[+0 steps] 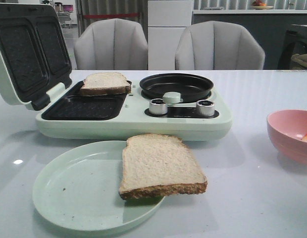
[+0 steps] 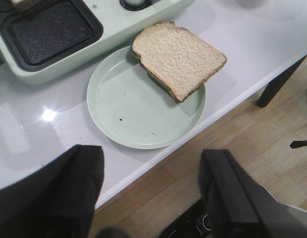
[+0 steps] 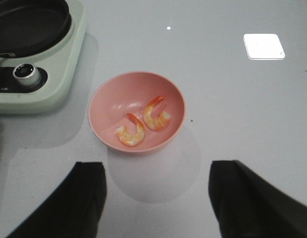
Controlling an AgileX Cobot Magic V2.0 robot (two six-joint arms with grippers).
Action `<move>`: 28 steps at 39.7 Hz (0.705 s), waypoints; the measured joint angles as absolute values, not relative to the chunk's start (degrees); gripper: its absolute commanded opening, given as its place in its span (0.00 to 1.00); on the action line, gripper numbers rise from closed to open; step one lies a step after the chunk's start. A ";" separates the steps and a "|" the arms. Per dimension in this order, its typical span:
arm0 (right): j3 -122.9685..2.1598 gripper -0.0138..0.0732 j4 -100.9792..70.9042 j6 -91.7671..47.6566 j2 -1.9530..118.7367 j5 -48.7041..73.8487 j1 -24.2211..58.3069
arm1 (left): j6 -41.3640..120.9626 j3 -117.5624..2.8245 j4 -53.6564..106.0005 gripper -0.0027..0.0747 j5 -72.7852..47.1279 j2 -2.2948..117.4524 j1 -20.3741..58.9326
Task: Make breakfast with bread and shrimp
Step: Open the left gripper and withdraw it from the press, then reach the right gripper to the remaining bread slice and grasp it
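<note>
Left gripper (image 2: 151, 198): hanging part open, empty, above bread (image 2: 179, 58) overhanging plate (image 2: 124, 114). Right gripper (image 3: 158, 198): hovering open, empty, over shrimp (image 3: 143, 124) lying curled in bowl (image 3: 106, 99) directly ahead.

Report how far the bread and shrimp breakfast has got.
Done: one bread slice lies in the far tray of the open sandwich maker. In hand: nothing; the left gripper and right gripper are both open and empty. Left: the second slice sits half on the green plate, overhanging its rim, and two shrimp are in the pink bowl. The black pan is empty.
</note>
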State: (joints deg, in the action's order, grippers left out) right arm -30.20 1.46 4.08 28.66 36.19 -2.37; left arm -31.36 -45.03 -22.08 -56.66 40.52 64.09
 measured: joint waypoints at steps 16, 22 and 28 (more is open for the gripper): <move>-30.20 0.79 -12.97 0.83 35.37 42.93 -1.32 | -31.36 -44.93 -22.52 0.65 -56.53 40.28 64.09; -30.20 0.79 -24.17 -5.72 42.75 48.63 0.69 | -31.34 -44.93 -22.52 0.65 -56.53 40.28 64.09; -30.20 0.79 -39.05 -16.51 51.29 48.58 3.61 | -31.68 -44.93 -22.62 0.65 -53.30 40.28 64.09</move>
